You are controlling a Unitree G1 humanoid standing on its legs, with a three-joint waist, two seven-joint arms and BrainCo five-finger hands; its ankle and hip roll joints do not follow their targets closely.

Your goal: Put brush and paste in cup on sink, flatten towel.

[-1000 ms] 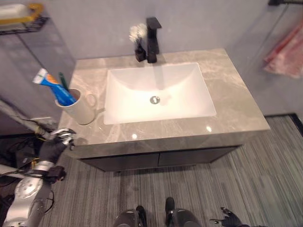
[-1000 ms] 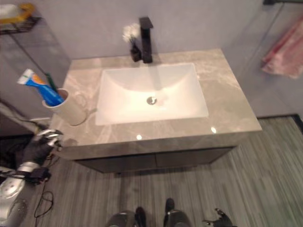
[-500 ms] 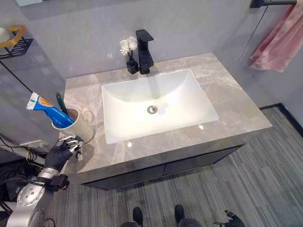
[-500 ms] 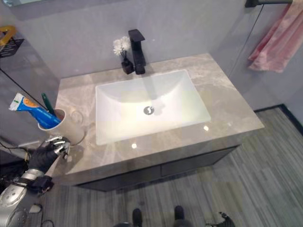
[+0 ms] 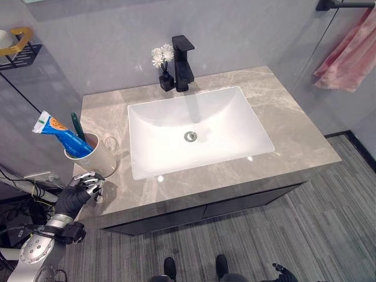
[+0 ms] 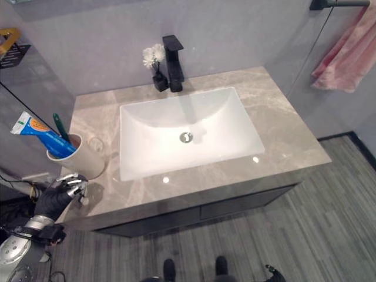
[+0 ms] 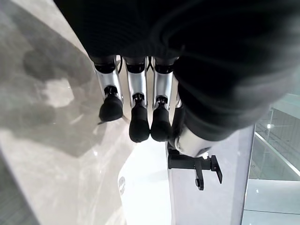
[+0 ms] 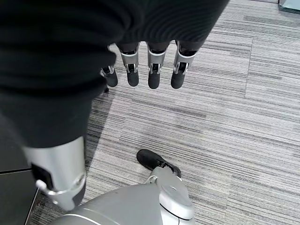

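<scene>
On the counter's (image 5: 276, 117) left end, the cup (image 5: 97, 154) holds brush (image 5: 77, 126) and paste (image 5: 63, 134). Just beside it hovers the left hand (image 5: 77, 192), fingers relaxed, empty. Right hand (image 8: 140, 65) hangs over floor (image 8: 225, 117), fingers straight. Towel (image 5: 349, 59) hangs bunched on the wall.

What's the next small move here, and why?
Probably turn toward the pink towel hanging from the bar at the far right. The toothpaste and toothbrush already stand in the cup on the counter, the left hand is nearly closed beside it, and the right hand hangs open over the floor.
</scene>
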